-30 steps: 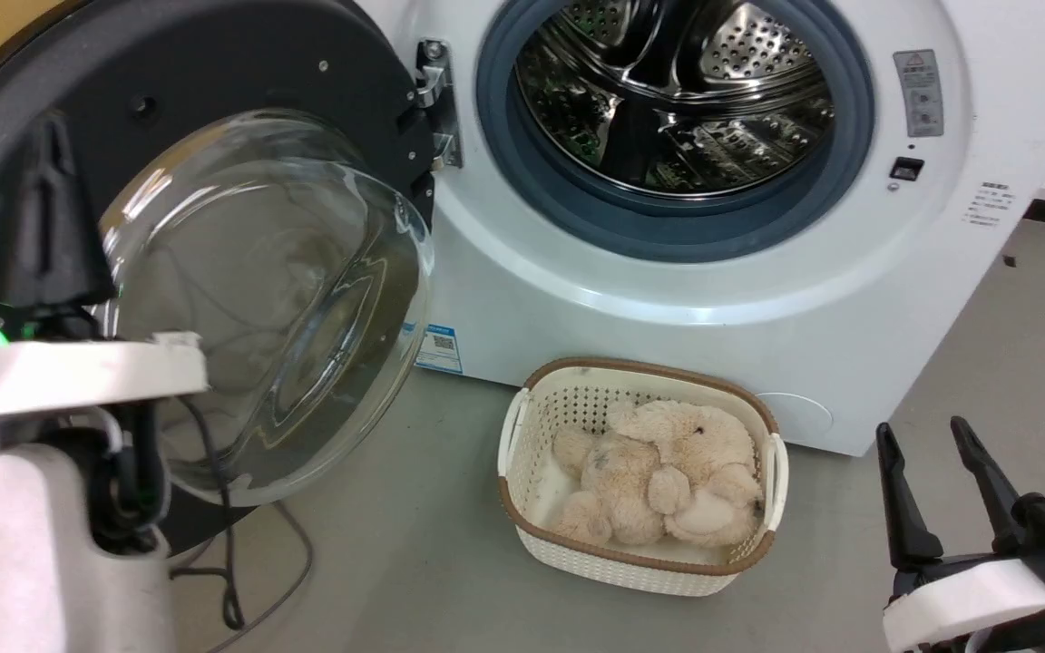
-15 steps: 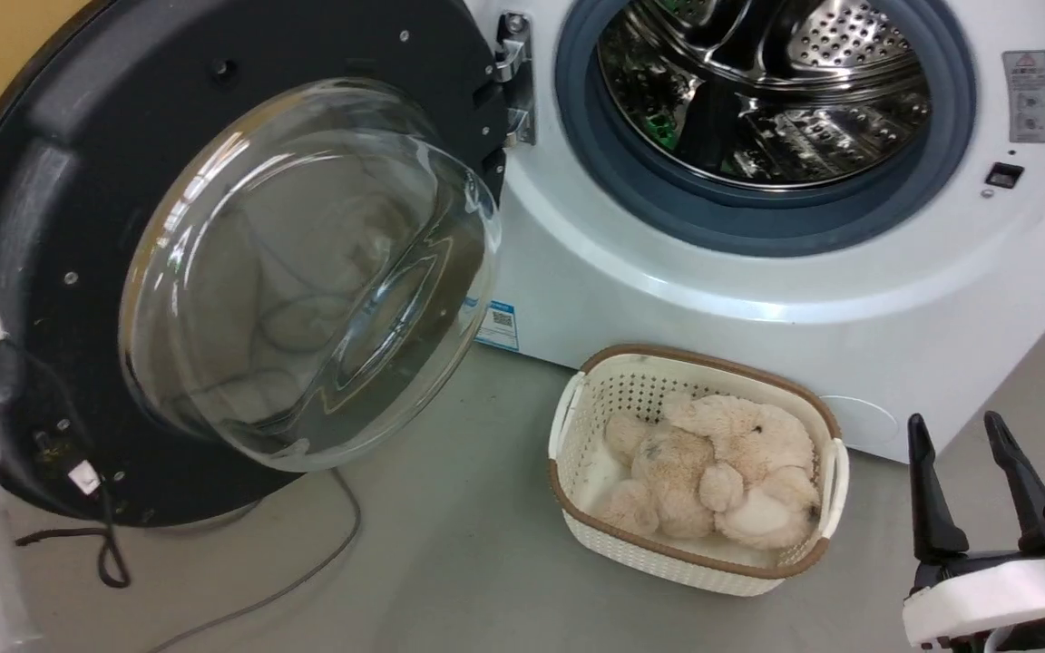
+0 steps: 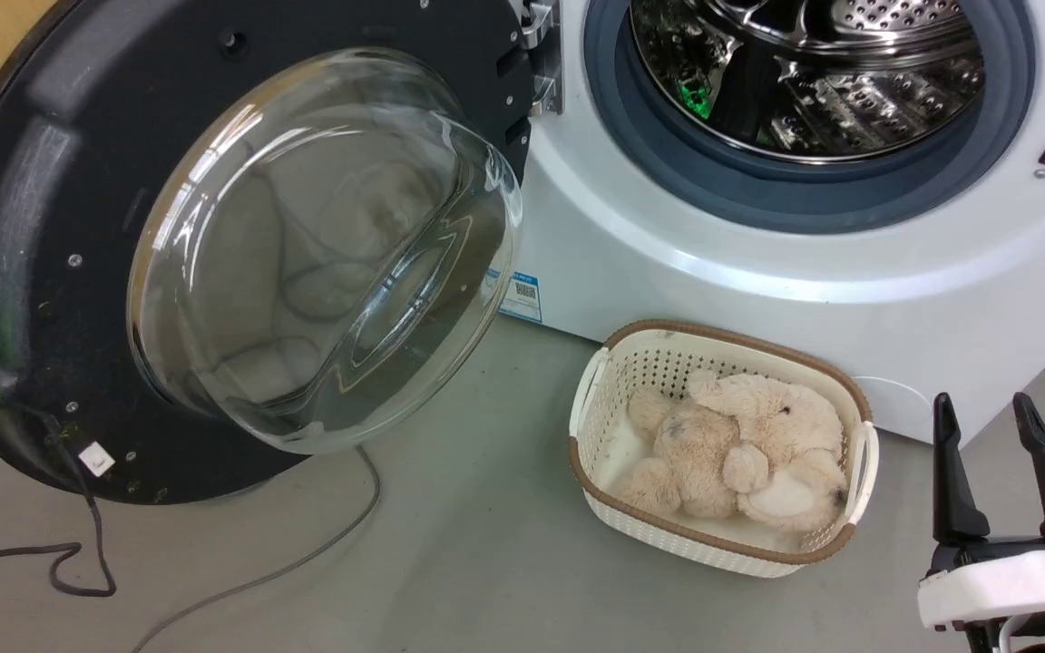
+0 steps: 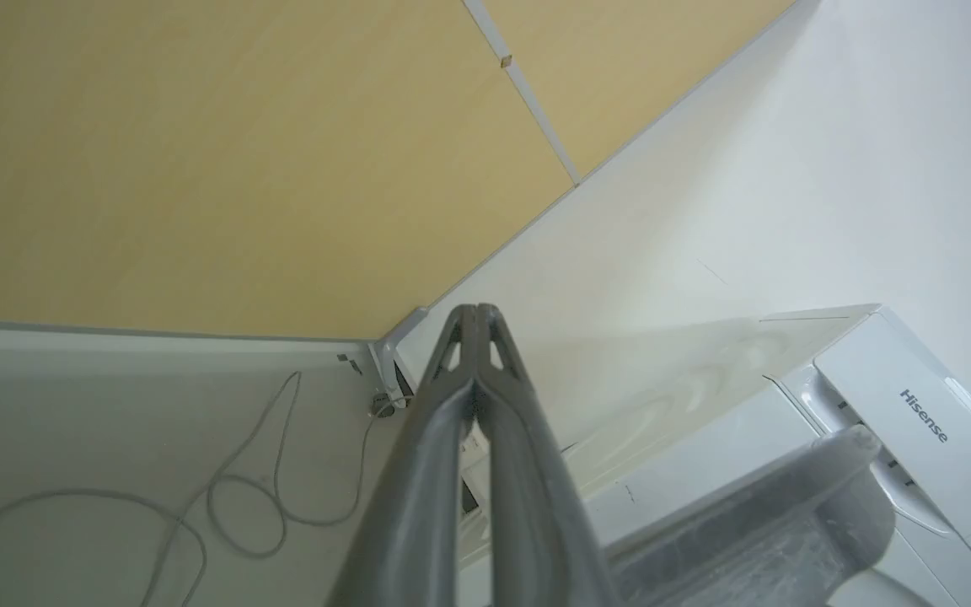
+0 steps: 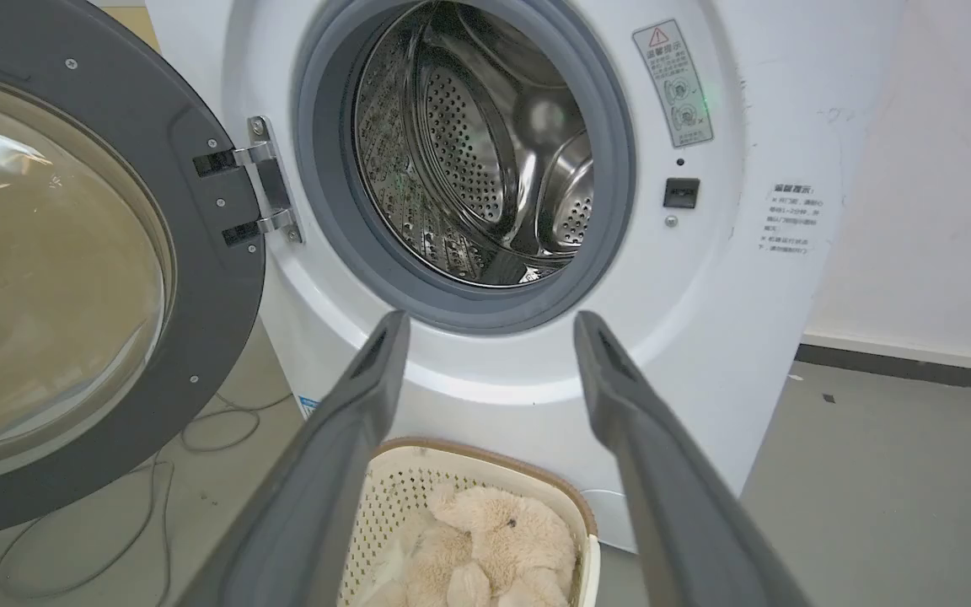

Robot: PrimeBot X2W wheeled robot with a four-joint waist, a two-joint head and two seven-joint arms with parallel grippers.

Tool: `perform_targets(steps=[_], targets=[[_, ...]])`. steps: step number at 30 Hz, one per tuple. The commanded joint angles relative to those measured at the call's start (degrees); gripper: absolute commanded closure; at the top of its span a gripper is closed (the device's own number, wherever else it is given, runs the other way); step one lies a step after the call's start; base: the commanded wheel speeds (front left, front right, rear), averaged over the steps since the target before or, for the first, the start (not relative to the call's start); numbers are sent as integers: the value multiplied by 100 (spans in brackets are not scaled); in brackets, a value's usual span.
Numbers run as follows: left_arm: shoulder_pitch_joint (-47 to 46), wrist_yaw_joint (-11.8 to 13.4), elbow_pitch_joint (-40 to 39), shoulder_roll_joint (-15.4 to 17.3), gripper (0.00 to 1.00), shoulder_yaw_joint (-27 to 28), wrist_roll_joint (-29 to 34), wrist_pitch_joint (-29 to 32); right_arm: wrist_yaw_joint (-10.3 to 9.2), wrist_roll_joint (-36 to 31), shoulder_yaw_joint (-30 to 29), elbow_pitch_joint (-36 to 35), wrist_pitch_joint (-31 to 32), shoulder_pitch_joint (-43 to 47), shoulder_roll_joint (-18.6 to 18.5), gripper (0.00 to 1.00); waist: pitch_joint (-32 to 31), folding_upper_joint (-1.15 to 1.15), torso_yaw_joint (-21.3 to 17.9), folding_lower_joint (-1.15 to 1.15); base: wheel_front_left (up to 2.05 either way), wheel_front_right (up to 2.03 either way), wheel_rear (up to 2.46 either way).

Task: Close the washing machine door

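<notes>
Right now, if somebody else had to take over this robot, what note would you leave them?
Left tool: shut, empty, aimed at the wall corner, door rim beside it.
Right tool: open, empty, low right, facing the drum.
Washing machine door: wide open, hinged at the left of the washing machine.
Basket with plush toy on the floor in front.
Done: nothing yet. Left: swing the door shut.

There is one white washing machine [image 3: 758, 299] with one round black door [image 3: 241, 245], one steel drum [image 3: 813, 82] and one blue label [image 3: 522, 295], one white basket [image 3: 695, 544] holding one plush toy [image 3: 740, 444], two cables on the floor [image 3: 486, 544], one grey cable [image 3: 376, 490] and one black cable [image 3: 98, 544], and two robot hands, the left hand [image 4: 475, 316] and the right hand [image 3: 982, 401].
</notes>
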Motion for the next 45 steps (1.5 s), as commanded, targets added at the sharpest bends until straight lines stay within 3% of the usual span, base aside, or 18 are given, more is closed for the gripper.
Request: perform_targets(steps=[1, 13, 23, 28, 39, 45], targets=[[-123, -44, 144, 89, 100, 114, -223, 141, 4, 47, -33, -28, -58, -97, 19, 0, 24, 0, 9, 0, 0, 0, 0], [413, -125, 269, 244, 100, -60, -1591, 1649, 4, 123, -191, -39, -214, -148, 22, 0, 145, 0, 143, 0, 0, 0, 0], [1092, -187, -368, 347, 100, -918, -2478, 3087, 4, 186, -271, -25, -333, -192, 24, 0, 202, 0, 392, 0, 0, 0, 0], [1659, -218, -1088, 523, 100, -1443, -2763, 3718, 5, 271, -369, 7, -393, -158, 25, 0, 183, 0, 473, 0, 0, 0, 0], [2502, -219, -3073, 276, 100, -2662, -2842, 3907, 5, 342, -388, 52, -393, -154, 25, 0, 149, 0, 424, 0, 0, 0, 0], [2305, -219, -3612, -169, 100, -3783, -2947, 3899, 5, 335, -304, 79, -393, -304, 25, 0, 190, 0, 85, 0, 0, 0, 0]])
